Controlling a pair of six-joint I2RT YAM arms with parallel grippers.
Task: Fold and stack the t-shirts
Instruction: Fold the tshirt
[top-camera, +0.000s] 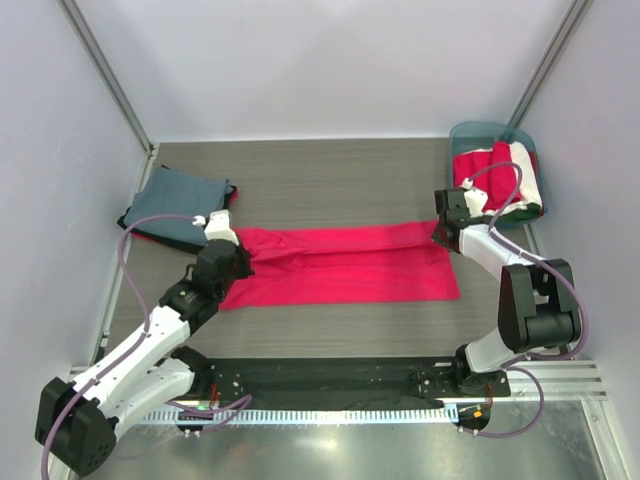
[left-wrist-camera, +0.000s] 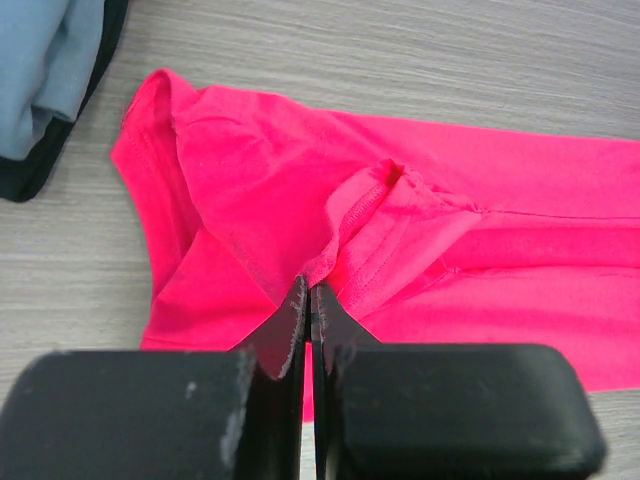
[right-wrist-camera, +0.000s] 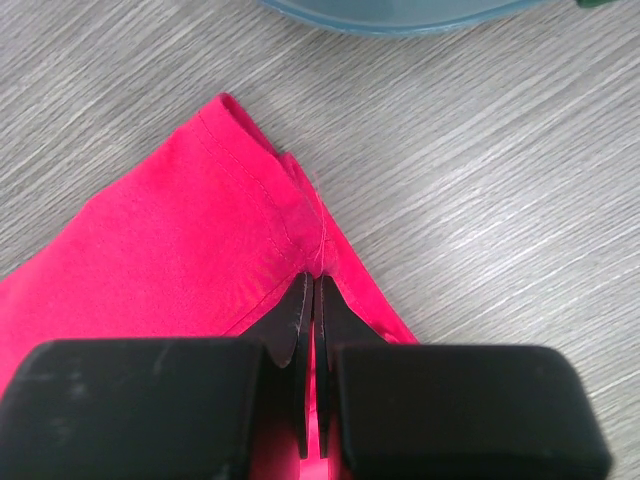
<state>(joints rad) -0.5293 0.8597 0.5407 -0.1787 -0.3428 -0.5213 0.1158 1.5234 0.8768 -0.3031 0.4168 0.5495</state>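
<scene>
**Pinched at both ends**

Stretched out on the table (top-camera: 330, 180), left of the teal tub (top-camera: 478, 128): red t-shirt (top-camera: 340, 265). Nipped tight by the right claw (right-wrist-camera: 313, 285) at the corner nearest the tub, by the left claw (left-wrist-camera: 309, 300) at the sleeve end farthest from it.

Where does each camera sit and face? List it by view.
Top external: above and behind the bases, looking down on the table; both arms show.
Left wrist: on the left arm, facing along the left gripper, shut on the red t-shirt.
Right wrist: likewise along the right gripper, shut on that shirt's corner; teal tub beyond.
Shared: the red t-shirt, in all three.
</scene>
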